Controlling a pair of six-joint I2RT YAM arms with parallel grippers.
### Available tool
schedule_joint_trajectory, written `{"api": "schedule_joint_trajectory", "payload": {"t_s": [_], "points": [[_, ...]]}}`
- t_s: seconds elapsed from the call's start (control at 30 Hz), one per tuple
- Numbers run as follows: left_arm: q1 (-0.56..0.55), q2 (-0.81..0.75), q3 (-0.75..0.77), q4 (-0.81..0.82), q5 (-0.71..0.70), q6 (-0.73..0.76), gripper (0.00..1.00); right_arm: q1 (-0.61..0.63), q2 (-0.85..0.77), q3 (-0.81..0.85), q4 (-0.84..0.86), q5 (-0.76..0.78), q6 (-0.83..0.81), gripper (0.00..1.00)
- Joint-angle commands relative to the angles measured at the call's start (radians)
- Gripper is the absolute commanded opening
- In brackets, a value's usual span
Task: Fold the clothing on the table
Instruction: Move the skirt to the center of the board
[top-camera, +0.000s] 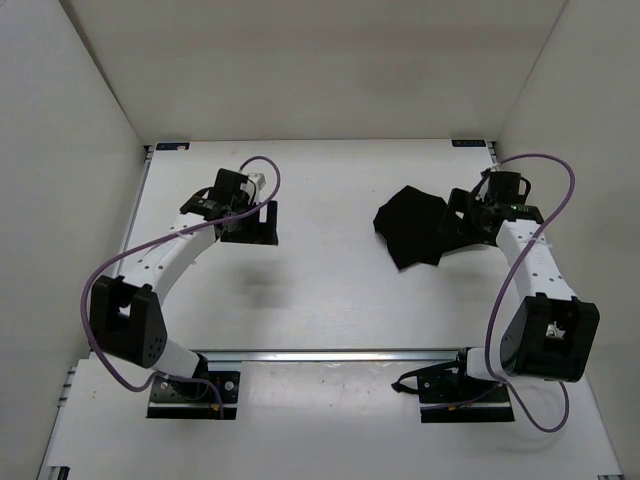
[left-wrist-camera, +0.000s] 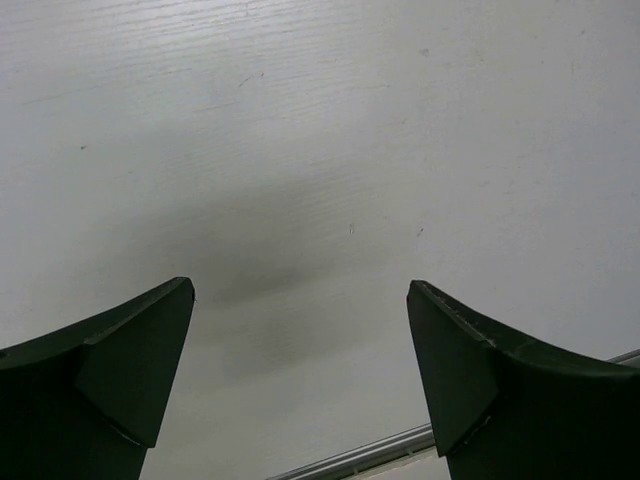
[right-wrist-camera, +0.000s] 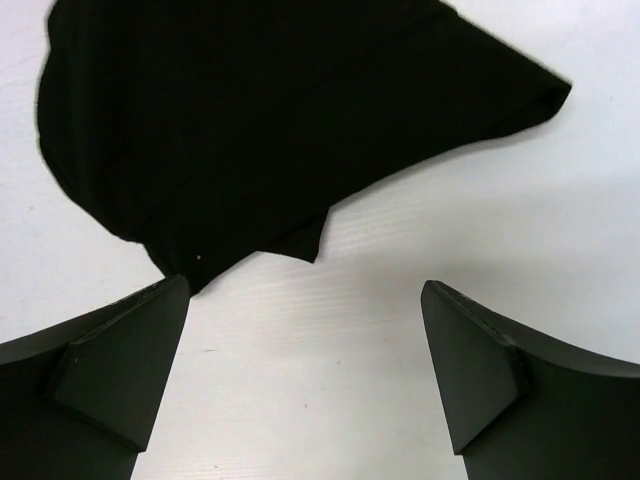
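The clothing (top-camera: 412, 228), a small crumpled black garment, lies on the white table (top-camera: 330, 290) right of centre. My right gripper (top-camera: 463, 216) hovers at its right edge, open and holding nothing. In the right wrist view the clothing (right-wrist-camera: 250, 120) fills the upper part, and the right gripper (right-wrist-camera: 305, 283) has only bare table between its fingers; the left fingertip is next to a fabric corner. My left gripper (top-camera: 250, 225) is open over bare table at the left, well apart from the garment. The left wrist view shows the left gripper (left-wrist-camera: 300, 284) with nothing between its wide-spread fingers.
White walls enclose the table on the left, back and right. An aluminium rail (top-camera: 330, 355) runs across the near side between the arm bases; the rail (left-wrist-camera: 370, 455) also shows in the left wrist view. Purple cables loop from both arms.
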Motion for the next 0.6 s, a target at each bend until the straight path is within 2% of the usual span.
{"api": "schedule_joint_trajectory", "payload": {"t_s": [0.0,0.27,0.43,0.57], "points": [[0.007,-0.085,-0.034,0.024,-0.018,0.005,0.99,-0.010,-0.042,-0.060,0.044,0.005,0.034,0.98],[-0.005,-0.139,-0.084,0.021,-0.031,0.005,0.98,-0.081,-0.057,-0.164,0.131,-0.045,0.064,0.98],[0.004,-0.179,-0.153,0.062,-0.014,0.019,0.99,-0.045,0.003,-0.152,0.156,-0.017,0.071,0.98],[0.023,-0.176,-0.152,0.054,-0.006,-0.019,0.99,-0.035,0.050,-0.143,0.187,-0.028,0.079,0.98]]}}
